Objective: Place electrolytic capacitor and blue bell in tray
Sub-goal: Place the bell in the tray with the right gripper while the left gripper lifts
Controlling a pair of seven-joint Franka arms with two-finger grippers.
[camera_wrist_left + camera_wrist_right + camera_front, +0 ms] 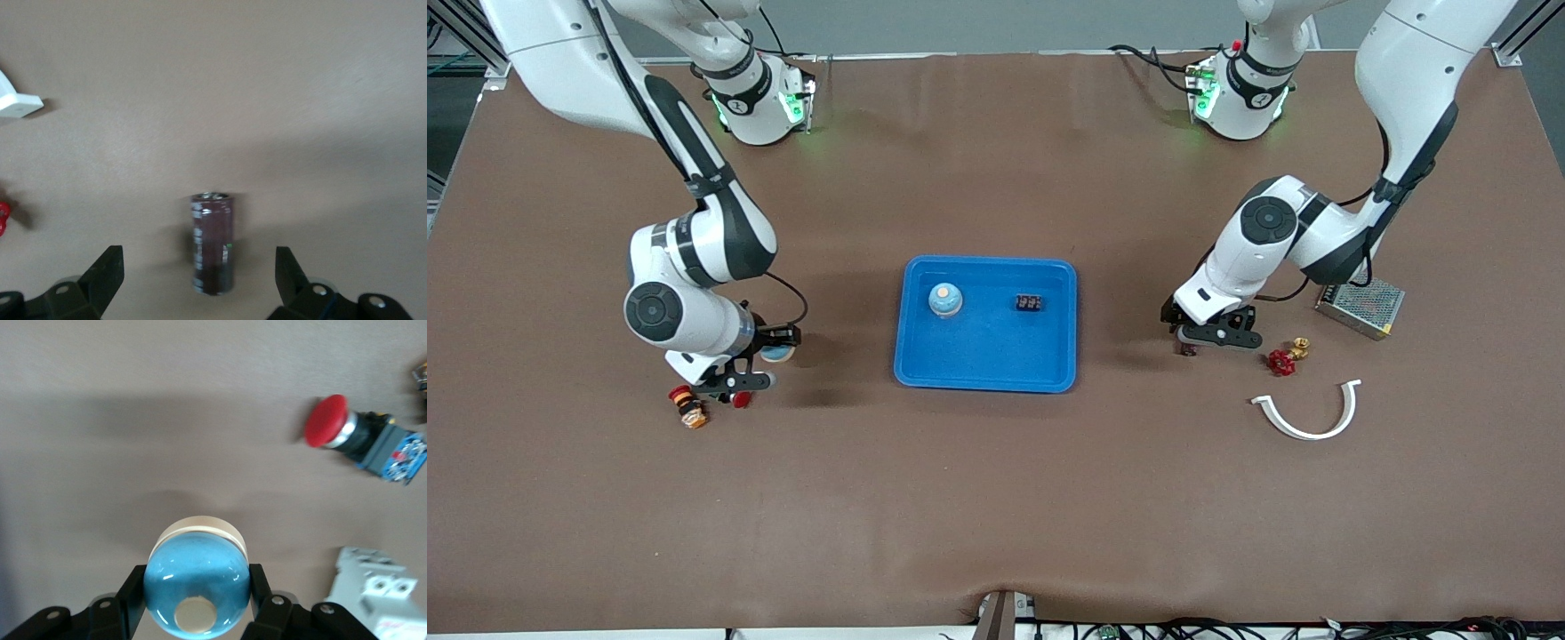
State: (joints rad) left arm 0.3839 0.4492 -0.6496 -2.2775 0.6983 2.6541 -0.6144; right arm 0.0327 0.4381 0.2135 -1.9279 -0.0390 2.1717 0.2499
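The bright-blue tray [987, 356] lies mid-table and holds a blue bell [944, 300] and a small black part [1029, 303]. My right gripper [769, 354] is low over the table at the right arm's end and is shut on a second blue bell [197, 583], also seen in the front view [777, 354]. My left gripper [1192, 342] is open, low at the left arm's end. The dark brown electrolytic capacitor [213, 243] rests on the table between its fingers, touching neither finger; it also shows in the front view [1188, 348].
A red push button [347, 430] and a white plastic block [380, 593] lie near the right gripper, with an orange-red part [687, 407]. A red valve handle [1282, 362], brass fitting [1300, 347], white curved strip [1307, 418] and metal box [1360, 307] lie near the left gripper.
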